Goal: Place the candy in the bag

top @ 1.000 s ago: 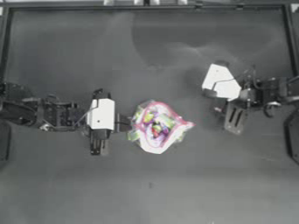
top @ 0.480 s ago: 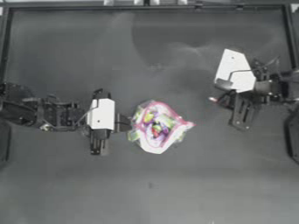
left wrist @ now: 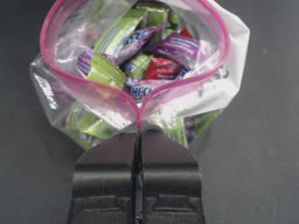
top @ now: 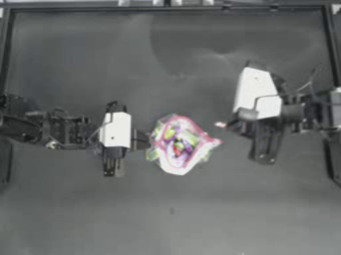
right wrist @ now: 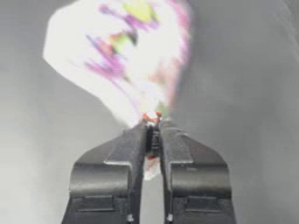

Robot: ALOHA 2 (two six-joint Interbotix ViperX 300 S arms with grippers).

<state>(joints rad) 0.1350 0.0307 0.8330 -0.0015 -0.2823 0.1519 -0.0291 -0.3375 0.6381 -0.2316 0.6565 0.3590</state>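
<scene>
The bag (top: pixel 178 145) is a clear zip bag with a pink strip, full of colourful sweets, lying mid-table with its mouth spread open (left wrist: pixel 134 57). My left gripper (top: pixel 142 141) sits at its left edge, shut on the pink strip (left wrist: pixel 139 124). Just right of the bag is my right gripper (top: pixel 230 124), pointing at it and shut on the candy (right wrist: pixel 152 119). The candy is a tiny whitish sweet with a reddish end that shows at the fingertips (top: pixel 220 124). Beyond those jaws the bag (right wrist: pixel 116 57) looks blurred and close.
Dark table all round the bag, with a raised frame (top: pixel 166 6) along the far edge. The right arm's white wrist housing (top: pixel 256 98) sits behind its gripper; the left arm (top: pixel 40 129) lies along the left side.
The right arm has moved in from the right side toward the bag, bringing the candy close to the bag's right edge. The left gripper and the bag have stayed put.
</scene>
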